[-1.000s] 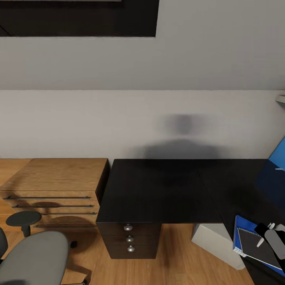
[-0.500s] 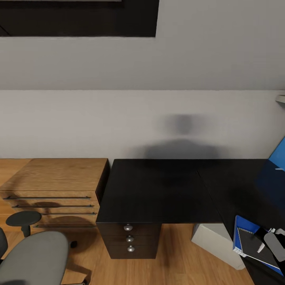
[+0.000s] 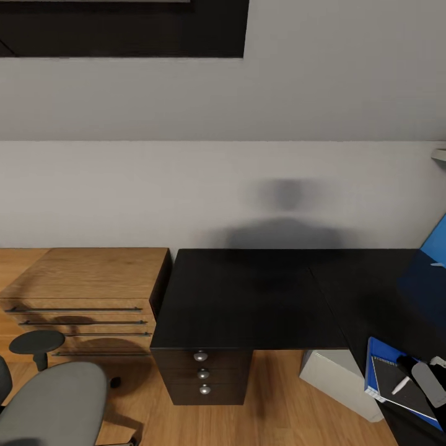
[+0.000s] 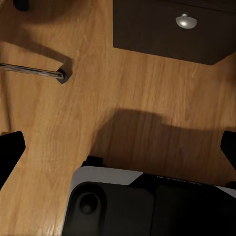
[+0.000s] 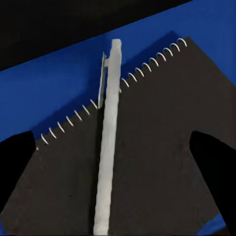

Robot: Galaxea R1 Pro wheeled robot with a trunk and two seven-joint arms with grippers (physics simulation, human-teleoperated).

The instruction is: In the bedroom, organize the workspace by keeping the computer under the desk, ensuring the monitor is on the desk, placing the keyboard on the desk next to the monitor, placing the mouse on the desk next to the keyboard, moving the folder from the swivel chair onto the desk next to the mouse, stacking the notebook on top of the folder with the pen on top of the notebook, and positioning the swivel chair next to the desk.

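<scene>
The white pen [image 5: 109,137] lies flat on the dark grey spiral notebook [image 5: 162,137], which rests on the blue folder [image 5: 64,93] on the black desk [image 5: 73,24]. My right gripper [image 5: 115,164] hangs just above them, open, with a finger on each side of the pen and apart from it. From the head, the folder [image 3: 373,365], notebook [image 3: 390,378] and pen [image 3: 400,385] sit at the desk's [image 3: 248,297] near right edge under my right gripper [image 3: 427,379]. The computer [image 3: 334,378] stands under the desk. The swivel chair [image 3: 56,402] is at lower left. My left gripper [image 4: 118,147] is open over the floor.
A low wooden chest of drawers adjoins the desk's left side. The dark drawer unit [image 3: 201,371] sits under the desk, its knob [image 4: 186,20] near my left gripper. A chrome chair leg [image 4: 34,71] lies on the floor. A bright blue slanted panel [image 3: 437,238] shows at the right edge.
The pen, held tilted in my right gripper before, now lies flat on the notebook. The gripper has opened and let it go. The head view has not shifted.
</scene>
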